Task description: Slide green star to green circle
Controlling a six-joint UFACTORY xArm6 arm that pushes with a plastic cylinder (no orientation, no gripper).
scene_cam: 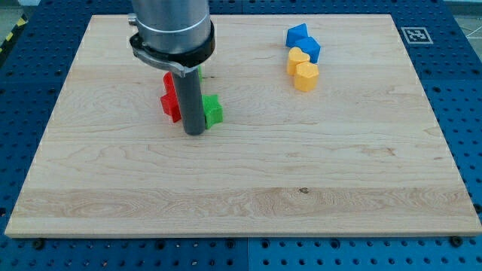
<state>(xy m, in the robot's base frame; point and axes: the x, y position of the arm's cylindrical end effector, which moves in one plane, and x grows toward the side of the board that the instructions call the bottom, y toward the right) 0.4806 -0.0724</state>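
Resting on the pale wooden board toward the view's upper left: my tip, the lower end of a straight dark rod hanging from a grey cylindrical arm housing. No jaws on it to stand apart or together, just a plain rod end clamped on nothing. Just to the view's right of the tip, touching or nearly touching the rod: the green star-shaped block, partly hidden behind the rod. Just to the view's left of the rod: two red blocks, shapes hard to make out, close against each other. Above the star, peeking from under the housing: a sliver of another green block, shape not discernible. Well apart, toward the view's upper right: two blue blocks and two yellow blocks clustered in a touching column. Around the board: blue perforated table surface.
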